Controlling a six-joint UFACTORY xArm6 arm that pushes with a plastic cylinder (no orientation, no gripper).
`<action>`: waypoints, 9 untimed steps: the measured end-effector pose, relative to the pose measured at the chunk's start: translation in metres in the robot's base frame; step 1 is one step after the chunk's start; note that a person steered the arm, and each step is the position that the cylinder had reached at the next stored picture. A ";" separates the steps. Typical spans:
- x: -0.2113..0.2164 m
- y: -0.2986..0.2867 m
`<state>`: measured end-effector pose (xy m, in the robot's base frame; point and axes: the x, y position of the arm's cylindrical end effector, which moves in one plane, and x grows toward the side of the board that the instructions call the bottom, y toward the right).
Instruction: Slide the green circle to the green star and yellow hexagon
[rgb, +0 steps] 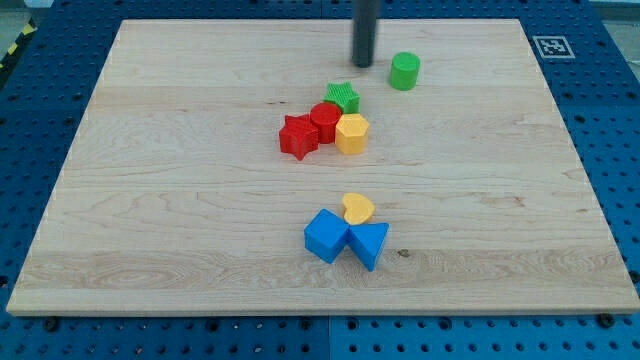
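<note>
On a pale wooden board (150, 200) ringed by blue pegboard, the blocks stand in two knots. At the view's left of the upper knot sits a red star (298, 136), touching a red cylinder (325, 121); just to the view's right of that lies the yellow hexagon (352, 133), and above it, edging the red cylinder, the green star (343, 97). Lower down, toward the view's bottom, a blue cube (326, 236) and a blue triangle (369, 243) sit side by side with a yellow heart (358, 209) resting against their upper edges.

My tip (363, 64) stands near the view's top, above and slightly to the view's right of the green star, free of every block. It is a bare rod with nothing to open or close, and it carries nothing. The green circle (404, 71) sits to the view's right of the tip, close by but with board showing between them, and apart from the green star and yellow hexagon.

The push appears not to have begun; this reads as the approach. The tip is on the wrong side of the green circle for the job, since it lies between the circle and its goal. The next move likely calls for rounding the circle to its upper right flank, then driving it down and toward the view's left, into the gap beside the green star and yellow hexagon, without scattering the red pieces.
</note>
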<state>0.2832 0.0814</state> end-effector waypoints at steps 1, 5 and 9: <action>0.000 0.057; 0.065 0.046; 0.074 0.076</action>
